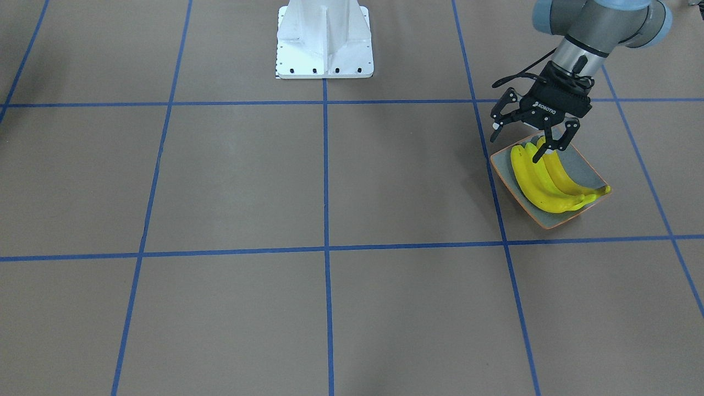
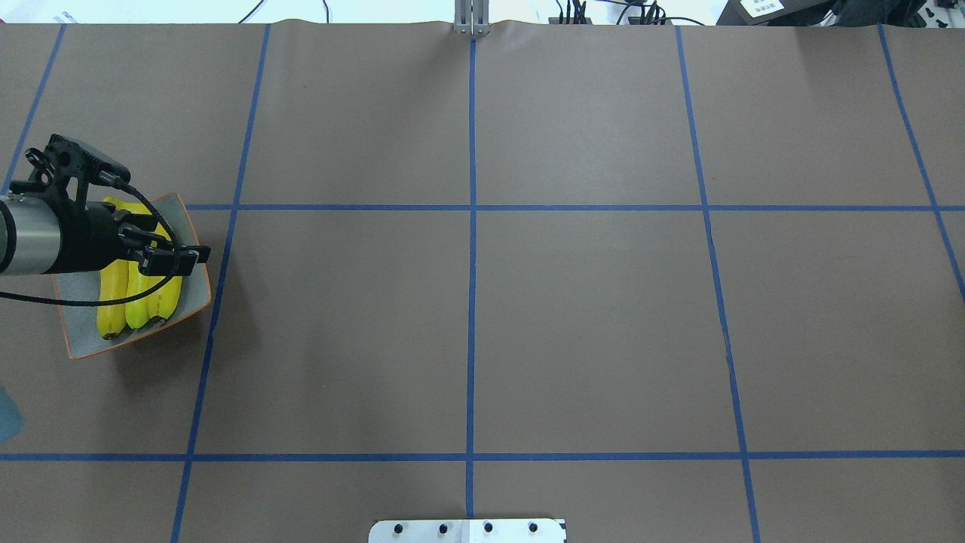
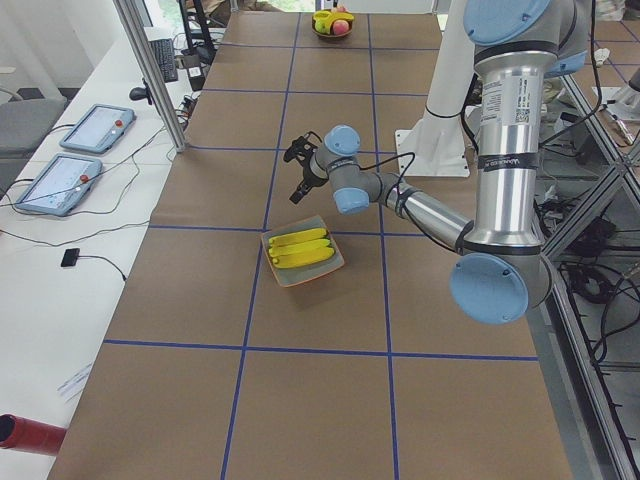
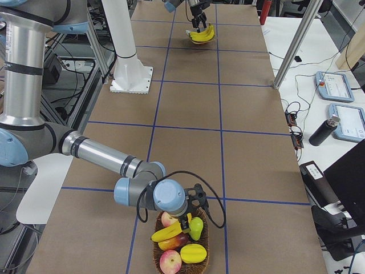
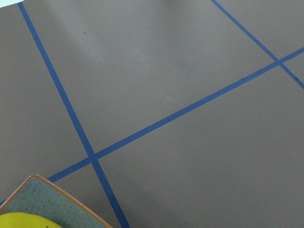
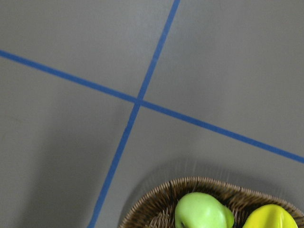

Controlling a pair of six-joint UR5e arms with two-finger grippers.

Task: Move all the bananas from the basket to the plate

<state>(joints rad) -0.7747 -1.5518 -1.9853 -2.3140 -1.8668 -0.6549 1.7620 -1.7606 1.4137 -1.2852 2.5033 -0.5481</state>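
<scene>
Three yellow bananas (image 1: pixel 542 184) lie side by side on the grey plate (image 1: pixel 587 165) with the orange rim, near the table's end on my left. My left gripper (image 1: pixel 522 138) hovers open well above the table near the bananas, holding nothing; the overhead view shows it (image 2: pixel 170 255) over the plate (image 2: pixel 79 320). One more banana (image 4: pixel 167 233) lies in the wicker basket (image 4: pixel 202 251) at the opposite end. My right gripper (image 4: pixel 190 216) is open above that basket.
The basket also holds red apples (image 4: pixel 171 262) and a green fruit (image 6: pixel 202 211). A white pedestal base (image 1: pixel 324 38) stands at the table's robot side. Aluminium posts (image 4: pixel 291 51) and tablets (image 4: pixel 336 85) line the operators' side.
</scene>
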